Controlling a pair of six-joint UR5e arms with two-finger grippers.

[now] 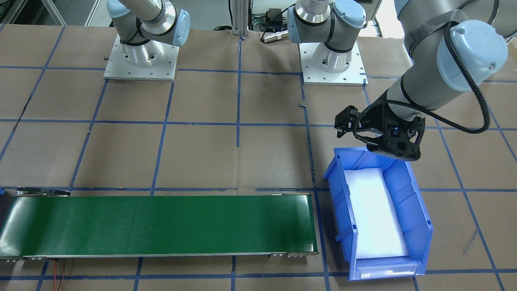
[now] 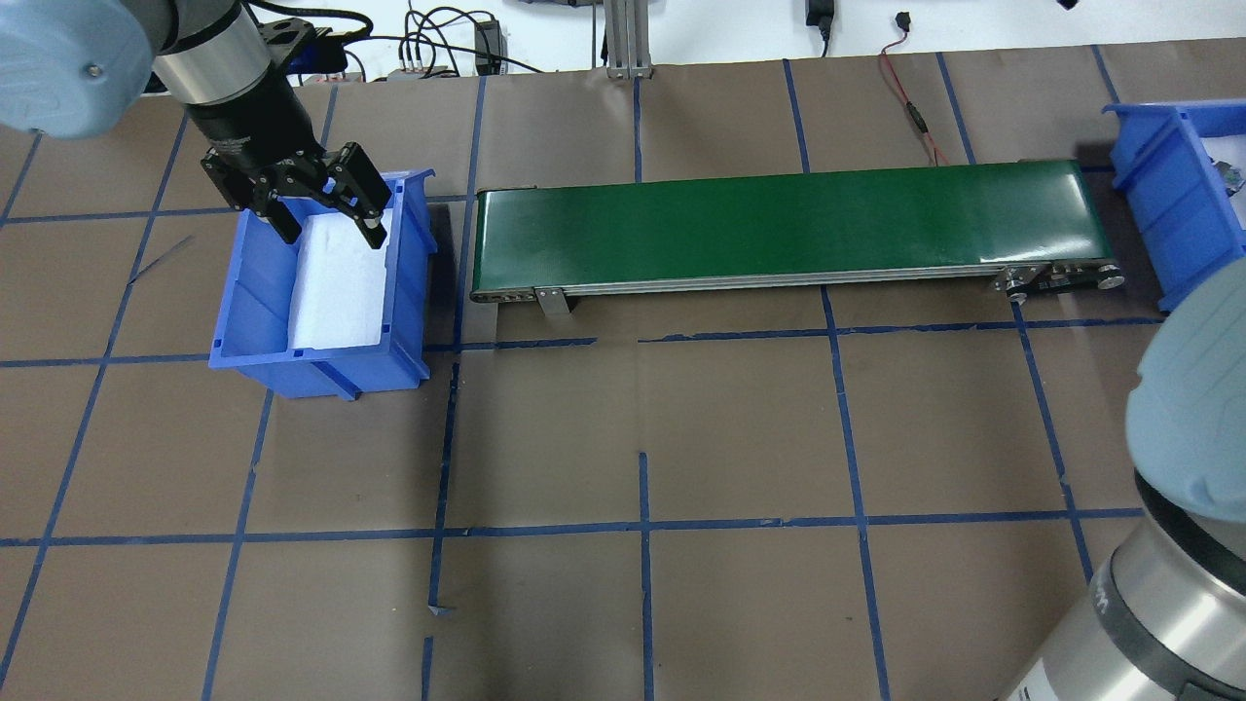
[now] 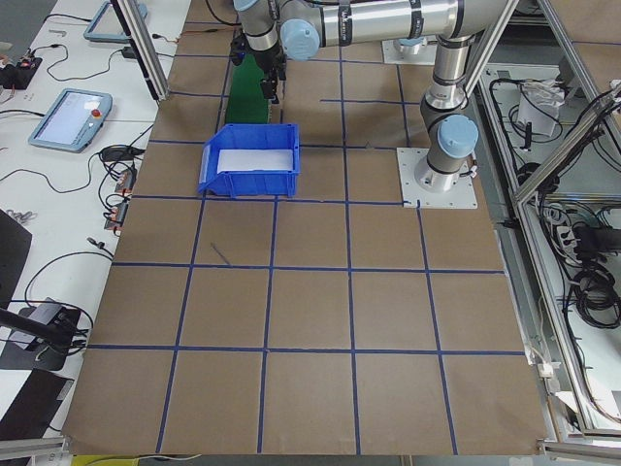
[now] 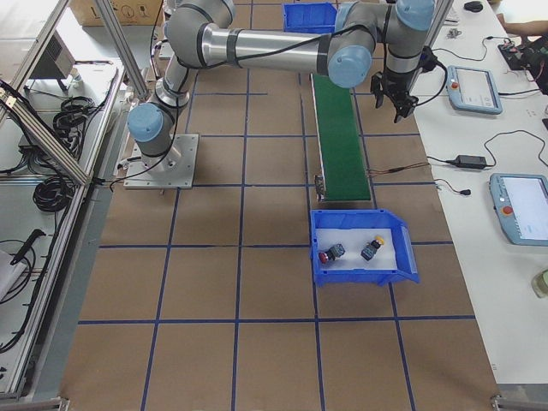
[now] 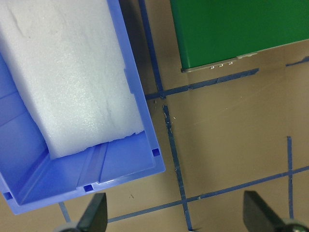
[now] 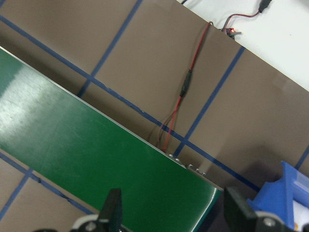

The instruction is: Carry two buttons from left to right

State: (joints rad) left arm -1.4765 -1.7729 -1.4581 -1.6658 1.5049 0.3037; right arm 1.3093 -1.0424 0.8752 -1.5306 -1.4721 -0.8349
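Observation:
Both buttons lie in the blue bin [image 4: 368, 276] at the robot's right end of the green conveyor: the red-capped button [image 4: 326, 255] on the left of its white pad, the yellow-capped button [image 4: 373, 248] on the right. My left gripper [image 2: 331, 209] hangs open and holds nothing over the far end of the other blue bin [image 2: 321, 375], whose white foam pad [image 2: 336, 282] is bare. In the left wrist view that gripper [image 5: 176, 220] has its fingers spread wide. My right gripper [image 6: 174, 212] is open and holds nothing, high above the conveyor's right end.
The green conveyor belt [image 2: 779, 224] runs between the two bins with nothing on it. A red wire [image 6: 186, 92] trails over the table behind its right end. My right arm's elbow [image 2: 1188, 438] looms at the overhead view's lower right. Tablets and cables lie on side benches.

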